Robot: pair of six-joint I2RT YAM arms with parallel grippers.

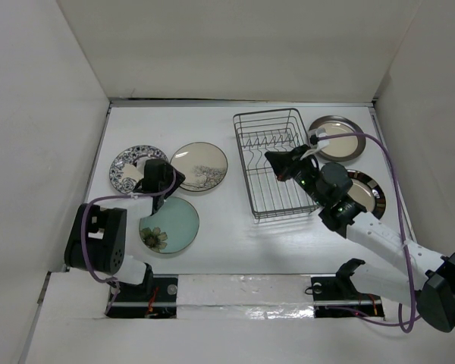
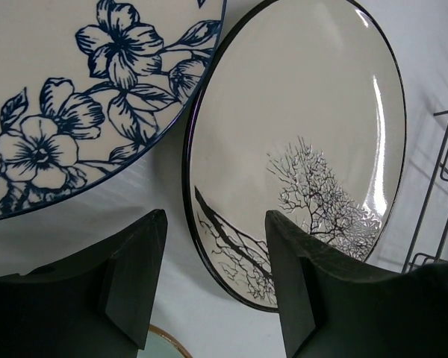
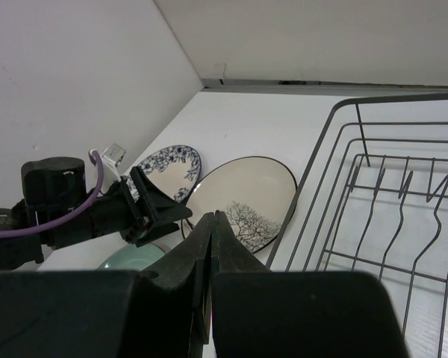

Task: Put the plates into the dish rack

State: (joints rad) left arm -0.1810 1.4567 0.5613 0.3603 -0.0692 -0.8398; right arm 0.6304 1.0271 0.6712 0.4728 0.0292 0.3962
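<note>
Left gripper (image 1: 167, 176) sits left of centre in the top view. Its jaws are parted with nothing between them. In the left wrist view the gripper (image 2: 216, 287) is low at the rim of the cream tree-print plate (image 2: 299, 149); the right finger (image 2: 299, 291) overlaps the plate's lower edge and the left finger (image 2: 134, 272) is over bare table. I cannot tell whether the fingers touch the plate.

The tree-print plate (image 1: 199, 167) lies flat, just left of the dish rack (image 1: 247, 174). The black-and-white patterned plate (image 1: 133, 168) is at the far left, its edge close beside the tree-print plate. The pale green plate (image 1: 169, 225) is below both, under the left arm.

Right gripper (image 1: 277, 161) is clenched and empty, above the middle of the rack, with its tip pointing left. Its wrist view shows the pressed-together fingers (image 3: 211, 246) at bottom centre.

There are no plates in the rack. Two beige plates lie flat to the right of the rack, one upper right (image 1: 335, 139) and one (image 1: 368, 191) partly hidden by the right arm.
</note>
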